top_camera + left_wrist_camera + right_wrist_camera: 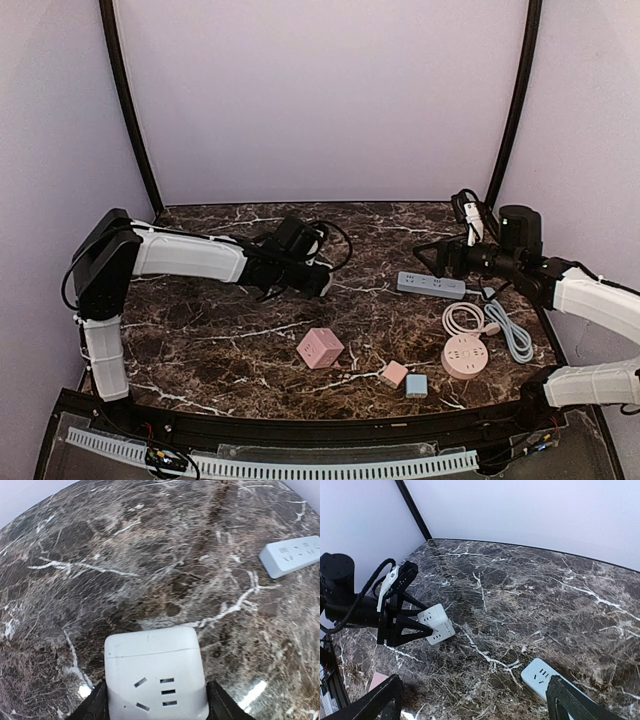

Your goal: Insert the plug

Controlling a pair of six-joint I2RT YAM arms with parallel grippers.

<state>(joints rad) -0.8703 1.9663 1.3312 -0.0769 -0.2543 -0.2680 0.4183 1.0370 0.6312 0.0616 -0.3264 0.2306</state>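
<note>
The white cube adaptor (pixel 155 672) is, as I read the task, the piece to be plugged in. It sits well to the left of the power strip (pixel 430 285), grasped by the left gripper (pixel 156 702), whose black fingers press against two opposite flanks. Its socket face points up at the wrist camera. Its prongs are out of sight, so they are presumably underneath or on a hidden side. I cannot tell whether it rests on the worktop or hangs just above it.

To do this step well, the cube should travel toward the strip kept level. Its prongs should be lined up over one outlet before any push, and the push should go straight in, not at a tilt. The right gripper (pixel 470 705) hangs by the strip with its jaws spread wide and nothing between them. It could steady the strip, which looks likely to slide.

Nearer the arms than the strip lie a round pink socket (pixel 465 355) with a coiled lead, and to its left a pink cube (pixel 320 348).

The worktop is dark brown marble with white veins, glossy enough to throw back glare. Pale lilac walls (pixel 320 100) enclose it, with curved black posts (pixel 125 100) at the back corners.
</note>
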